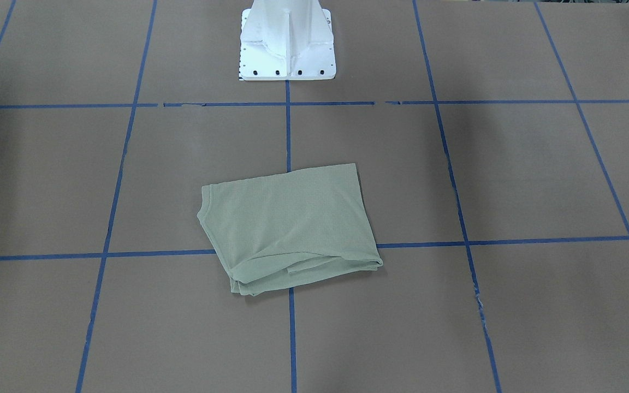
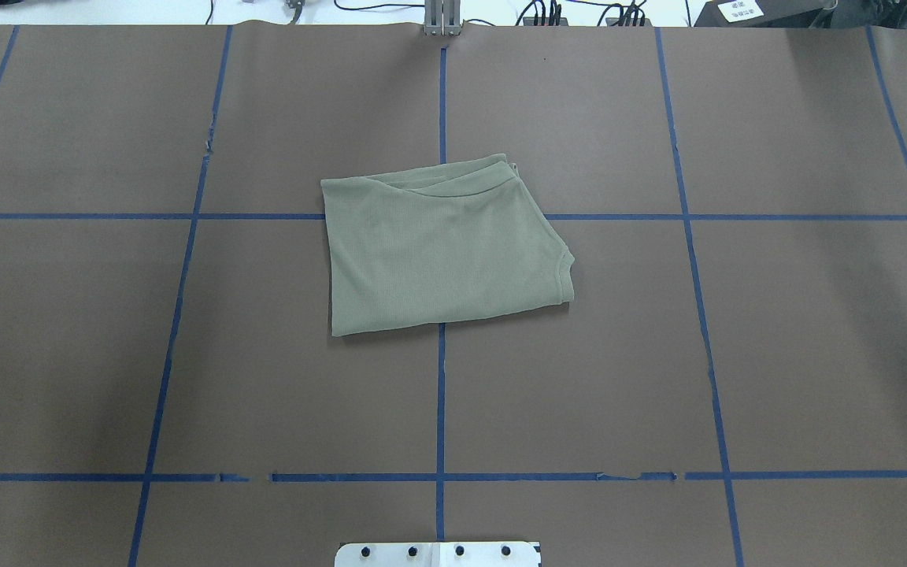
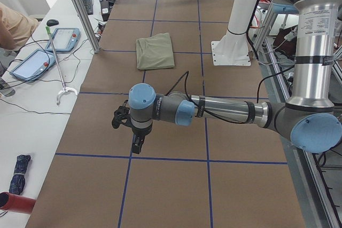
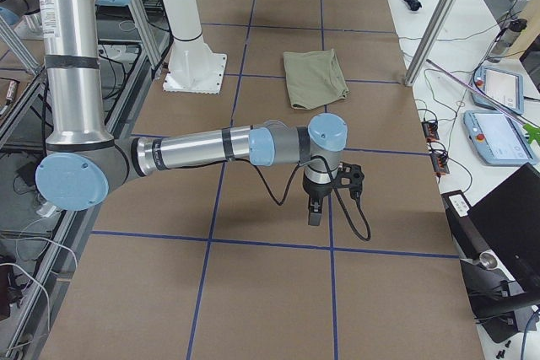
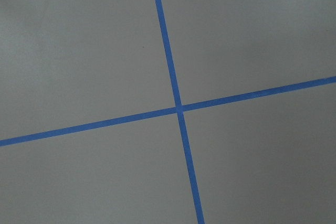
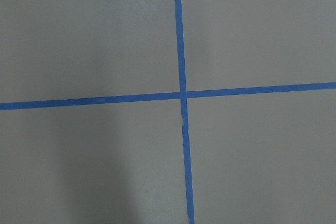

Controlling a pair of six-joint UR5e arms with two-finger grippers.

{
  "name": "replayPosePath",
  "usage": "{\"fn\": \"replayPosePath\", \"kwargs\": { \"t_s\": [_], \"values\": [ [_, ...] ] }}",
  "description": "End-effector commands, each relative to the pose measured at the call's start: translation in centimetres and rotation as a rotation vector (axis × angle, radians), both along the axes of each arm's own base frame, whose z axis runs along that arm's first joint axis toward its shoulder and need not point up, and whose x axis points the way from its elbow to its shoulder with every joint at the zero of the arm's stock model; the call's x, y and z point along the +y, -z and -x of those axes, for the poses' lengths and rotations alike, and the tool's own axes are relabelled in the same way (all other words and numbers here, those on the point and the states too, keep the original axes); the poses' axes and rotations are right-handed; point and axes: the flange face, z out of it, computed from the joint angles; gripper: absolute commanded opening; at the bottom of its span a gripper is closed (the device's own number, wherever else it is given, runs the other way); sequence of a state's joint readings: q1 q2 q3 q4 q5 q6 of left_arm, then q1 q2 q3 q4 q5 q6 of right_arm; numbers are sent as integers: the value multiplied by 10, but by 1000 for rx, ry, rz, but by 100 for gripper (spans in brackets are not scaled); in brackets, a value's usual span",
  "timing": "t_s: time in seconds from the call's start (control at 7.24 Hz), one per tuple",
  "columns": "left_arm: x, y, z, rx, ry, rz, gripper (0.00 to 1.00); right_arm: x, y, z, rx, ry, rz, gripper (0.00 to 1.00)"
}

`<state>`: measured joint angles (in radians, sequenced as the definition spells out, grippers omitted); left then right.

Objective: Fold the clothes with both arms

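Overhead exterior shows the sage-green shirt (image 2: 446, 248) folded into a rough rectangle on the brown table (image 2: 776, 354) (layered hems along its far edge). In the side views the left gripper (image 3: 137, 148) and the right gripper (image 4: 315, 213) each point down over the paper. The shirt lies between them, well apart from both. Whether either claw is released or clenched, I cannot tell. Each wrist camera looks down on a blue tape crossing (image 5: 179, 109).
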<state>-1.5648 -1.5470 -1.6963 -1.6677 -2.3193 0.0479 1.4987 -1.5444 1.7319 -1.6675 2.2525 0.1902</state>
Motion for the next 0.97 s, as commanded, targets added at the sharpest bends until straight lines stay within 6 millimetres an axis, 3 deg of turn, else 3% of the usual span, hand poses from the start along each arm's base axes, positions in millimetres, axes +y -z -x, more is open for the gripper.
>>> {"fn": "replayPosePath", "kwargs": {
  "t_s": [0.0,0.55,0.83],
  "values": [
    [0,1,0,0,0,-1,100,-1,1,0,-1,0,-1,100],
    [-2,11,-2,21,-6,-27,100,-4,5,1,-3,-1,-10,100],
    [-4,27,-3,42,-10,-50,100,-7,9,1,-6,-2,-38,100]
  ]
}}
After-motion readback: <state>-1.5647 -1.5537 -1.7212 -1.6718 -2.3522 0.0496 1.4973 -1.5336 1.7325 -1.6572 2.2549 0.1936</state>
